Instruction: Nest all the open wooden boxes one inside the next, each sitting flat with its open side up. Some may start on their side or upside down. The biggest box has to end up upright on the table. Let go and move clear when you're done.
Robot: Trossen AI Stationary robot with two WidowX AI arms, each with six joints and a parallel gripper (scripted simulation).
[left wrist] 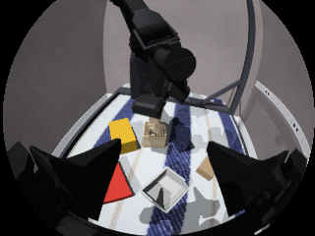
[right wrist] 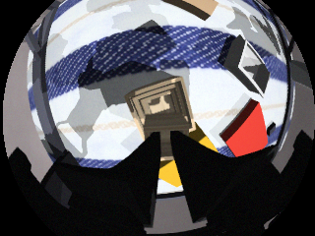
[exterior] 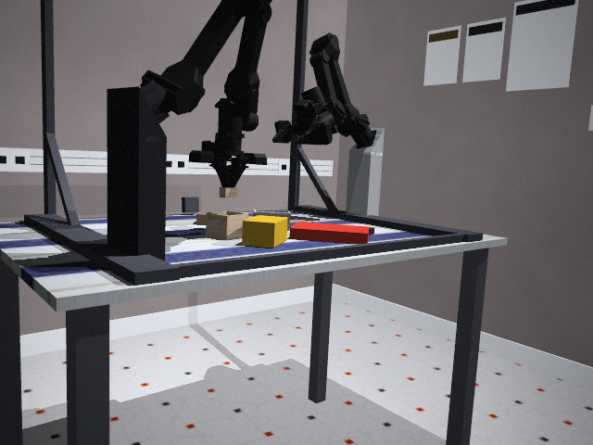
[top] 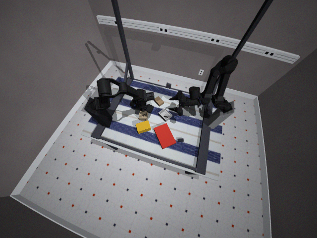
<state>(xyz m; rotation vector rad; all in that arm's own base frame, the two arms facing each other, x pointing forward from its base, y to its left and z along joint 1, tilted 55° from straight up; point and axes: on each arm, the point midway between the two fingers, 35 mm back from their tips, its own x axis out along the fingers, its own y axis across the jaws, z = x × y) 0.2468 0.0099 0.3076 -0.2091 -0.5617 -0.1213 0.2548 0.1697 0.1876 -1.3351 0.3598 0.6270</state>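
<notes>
A small wooden box [exterior: 228, 192] [left wrist: 155, 120] [right wrist: 166, 123] hangs in the air, pinched between the nearly closed fingertips of the right arm's jaws [top: 146, 109] [exterior: 229, 184], which point down at the worktop [top: 185, 153] [exterior: 283, 269] [left wrist: 143, 163] [right wrist: 54, 113]. Beneath those jaws, and apart from the held piece, a nest of wooden boxes [top: 143, 118] [exterior: 222, 227] [left wrist: 155, 141] [right wrist: 185, 100] stands with its open side up, square rims showing one inside another; how many it contains cannot be told. Across from them, the left arm's jaws [top: 171, 104] [exterior: 281, 132] are spread wide with nothing in their grasp, held above the worktop and well apart from the nest.

A yellow block [top: 143, 127] [exterior: 264, 232] [left wrist: 122, 135] [right wrist: 171, 174] sits just beside the nest, near the spot below the right jaws. Farther from those jaws lies a flat red block [top: 164, 135] [exterior: 329, 233] [left wrist: 118, 185] [right wrist: 249, 132]. A pale, open tray [top: 160, 113] [left wrist: 152, 192] [right wrist: 236, 60] rests open side up, lower than the left jaws and near their fingertips. Beyond it, a tan block [top: 159, 101] [exterior: 203, 218] [left wrist: 205, 168] [right wrist: 197, 6] lies on the worktop, between the two pairs of jaws and off to one side.
</notes>
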